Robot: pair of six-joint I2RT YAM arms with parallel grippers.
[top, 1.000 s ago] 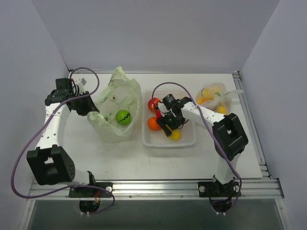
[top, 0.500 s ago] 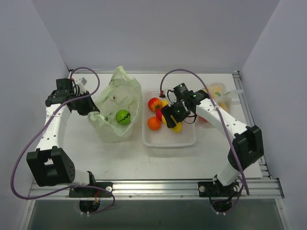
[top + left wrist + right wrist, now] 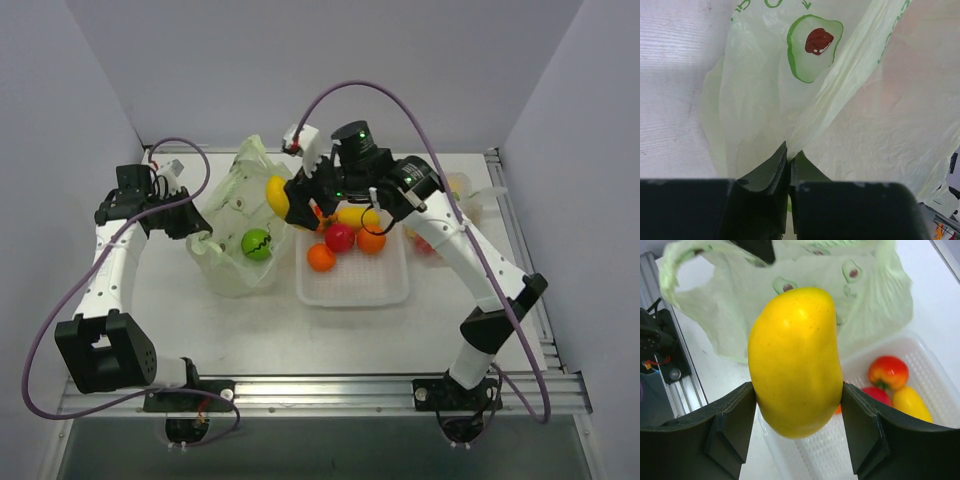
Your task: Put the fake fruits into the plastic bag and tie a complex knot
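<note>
**Loading stage, overhead and wrist views.** We see the left gripper (image 3: 789, 151) closed on a fold of the thin, pale green plastic bag (image 3: 228, 272) printed with halved avocados. Its two dark fingers (image 3: 771, 167) stand almost together with the film pinched between them. We judge that this pinch on the bag's left rim serves to lift that side and hold the mouth open toward the other arm.

The bag sits on the white table (image 3: 330, 335), left of centre, just beside the white slotted plastic basket (image 3: 352, 299). One glossy green round fruit (image 3: 257, 244) with a dark wavy line lies inside the bag.

The right gripper (image 3: 797, 387) clasps a smooth yellow oblong plastic fruit (image 3: 792, 350) across its width, one finger pad on each flank. The grip is broadside, and the fruit is held with its long axis tilted well away from vertical. From above, this fruit hangs over the bag's right edge, near the boundary with the basket. We cannot tell whether it is fully over the opening.

Five fruits lie in the basket:
- an orange round (image 3: 321, 257)
- a red one (image 3: 340, 237)
- a second orange (image 3: 371, 240)
- a yellow one (image 3: 357, 215)
- a red-and-yellow apple

We therefore place the task early in its loading phase, with the knot not yet begun.
</note>
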